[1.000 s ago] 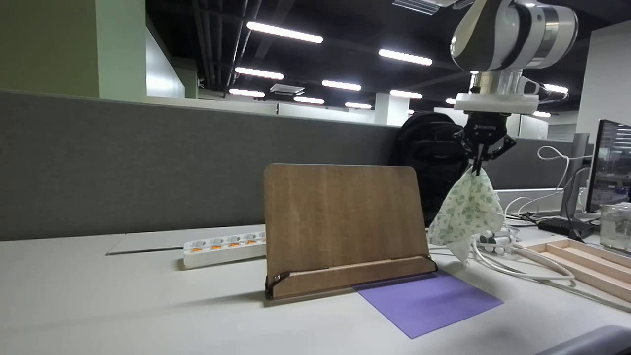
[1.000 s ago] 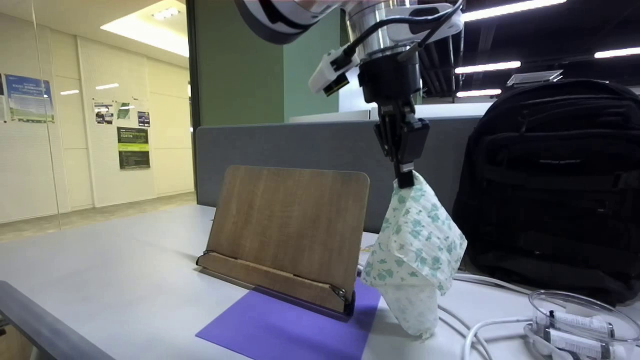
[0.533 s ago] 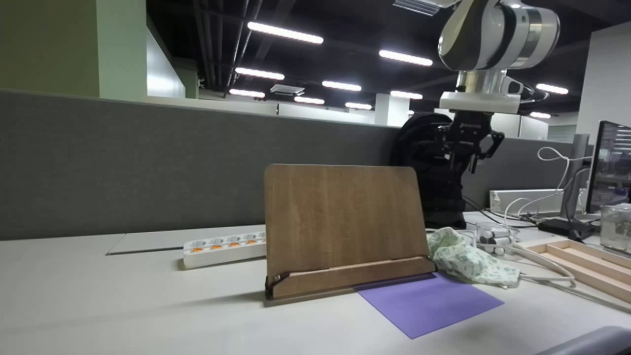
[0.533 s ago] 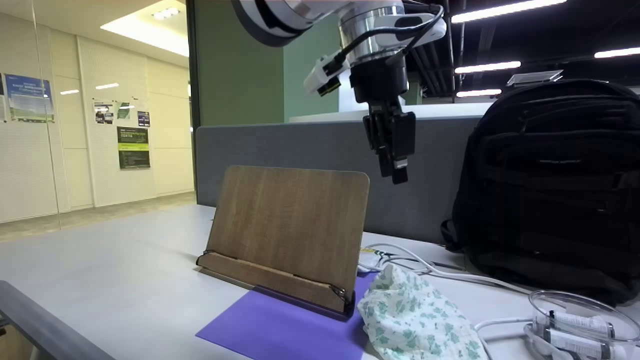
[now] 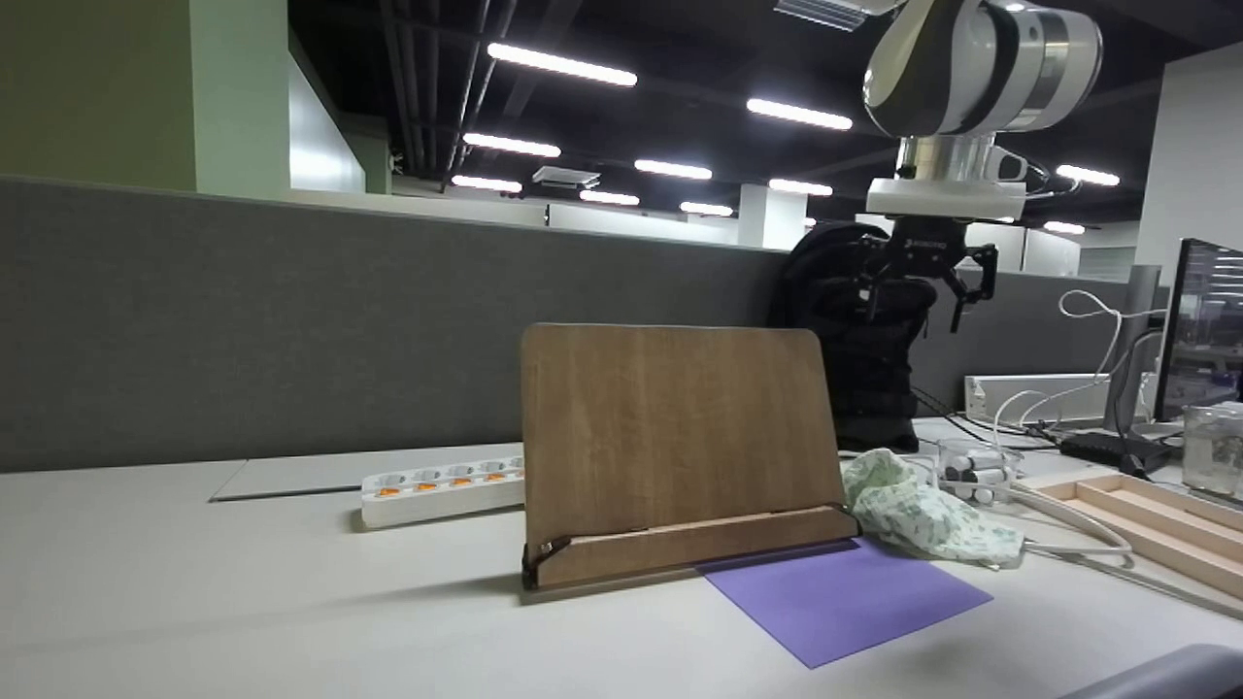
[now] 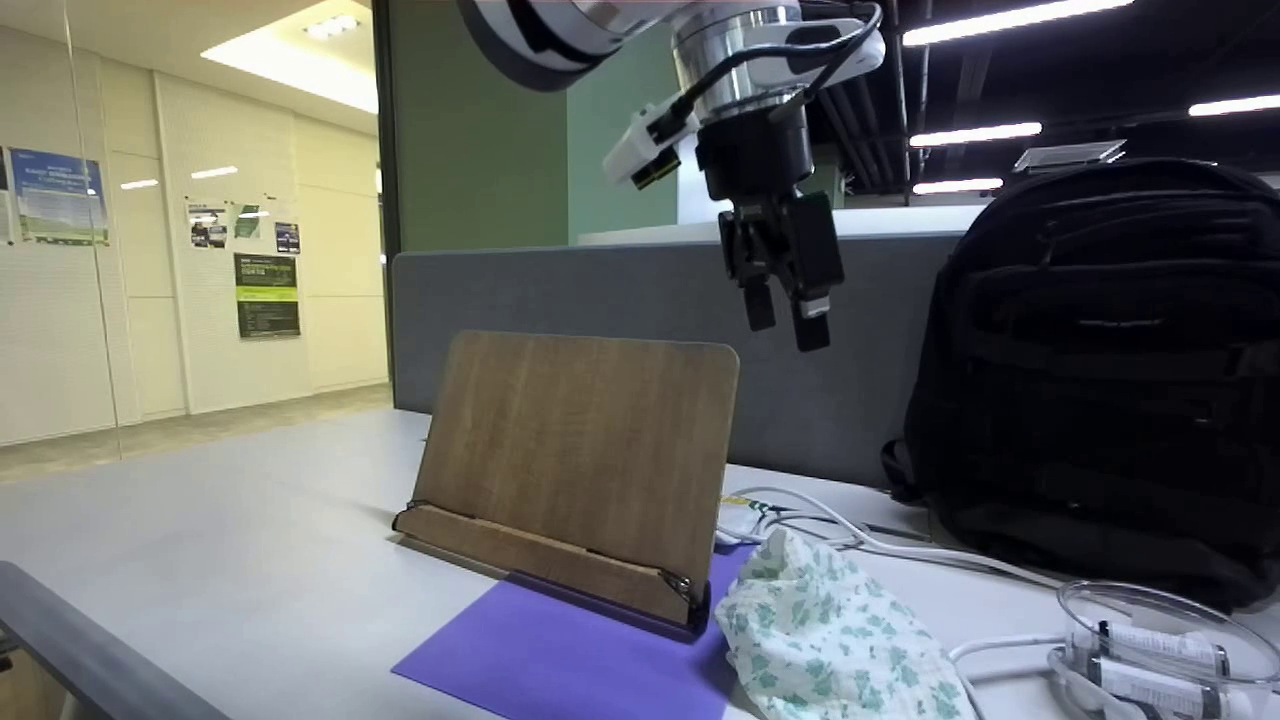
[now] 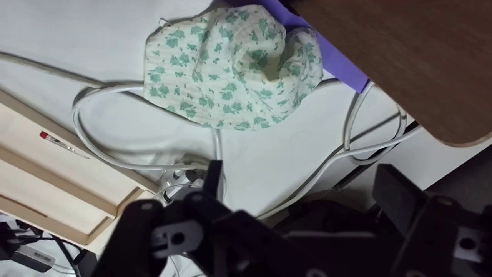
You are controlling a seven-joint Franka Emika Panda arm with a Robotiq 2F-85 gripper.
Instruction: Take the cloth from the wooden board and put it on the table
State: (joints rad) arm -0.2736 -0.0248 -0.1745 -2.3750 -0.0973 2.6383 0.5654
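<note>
The cloth [image 5: 927, 519], white with green leaf print, lies crumpled on the white table [image 5: 291, 602] beside the wooden board [image 5: 680, 427]. It overlaps the purple sheet's edge in an exterior view [image 6: 835, 635]. In the wrist view the cloth [image 7: 215, 73] is at the top, lying over a white cable, and a corner of the board [image 7: 442, 50] shows at upper right. The board leans upright on its stand with nothing on its face. High above the cloth, my gripper [image 5: 914, 318] is open, its fingers [image 7: 212, 179] wide apart with nothing between them.
A purple sheet [image 5: 850, 607] lies partly under the board. Behind the board is a white power strip [image 5: 442, 490]. A black backpack [image 6: 1100, 400] stands at the partition. Near the cloth are looped white cables [image 7: 115, 165], a clear dish [image 6: 1160, 650] and a wooden tray [image 5: 1165, 524].
A second ago the cloth hung from my shut gripper. It has dropped onto the table, and the fingers have spread wide. The arm has shifted slightly toward the board; the board has not moved.
</note>
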